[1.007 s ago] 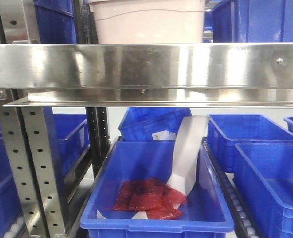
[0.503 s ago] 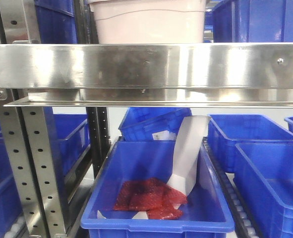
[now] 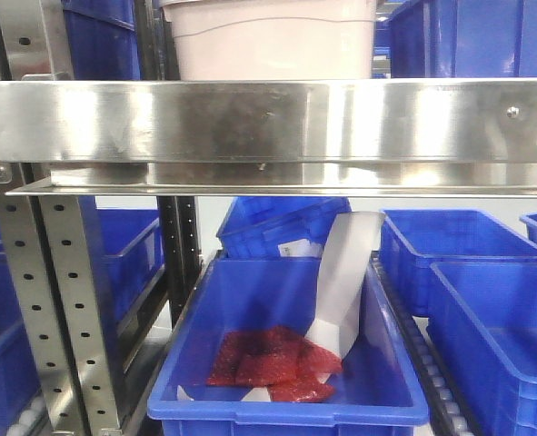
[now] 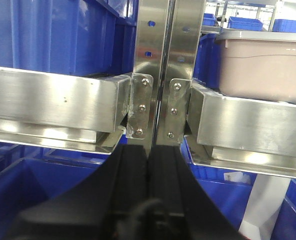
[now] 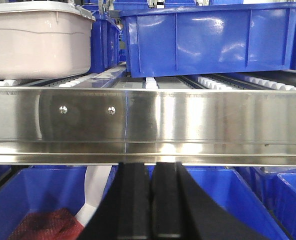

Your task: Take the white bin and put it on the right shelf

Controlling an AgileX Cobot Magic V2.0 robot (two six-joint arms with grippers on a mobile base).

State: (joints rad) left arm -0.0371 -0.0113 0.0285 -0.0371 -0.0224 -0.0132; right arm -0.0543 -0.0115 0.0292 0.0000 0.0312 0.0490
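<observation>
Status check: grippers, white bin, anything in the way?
Left gripper shut, empty; right gripper likewise. White bin on right shelf, ungripped. Steel front rail obstructing.

The white bin (image 3: 273,38) sits on the right shelf (image 3: 277,123) behind its front rail, above a bin (image 3: 286,363) holding packets (image 3: 273,363).

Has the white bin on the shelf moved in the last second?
No. The white bin sits in the same spot above the steel rail of the right shelf.

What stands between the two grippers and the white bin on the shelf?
The steel front rail crosses before both. The left gripper and right gripper sit below it; the white bin rests above, behind it.
</observation>
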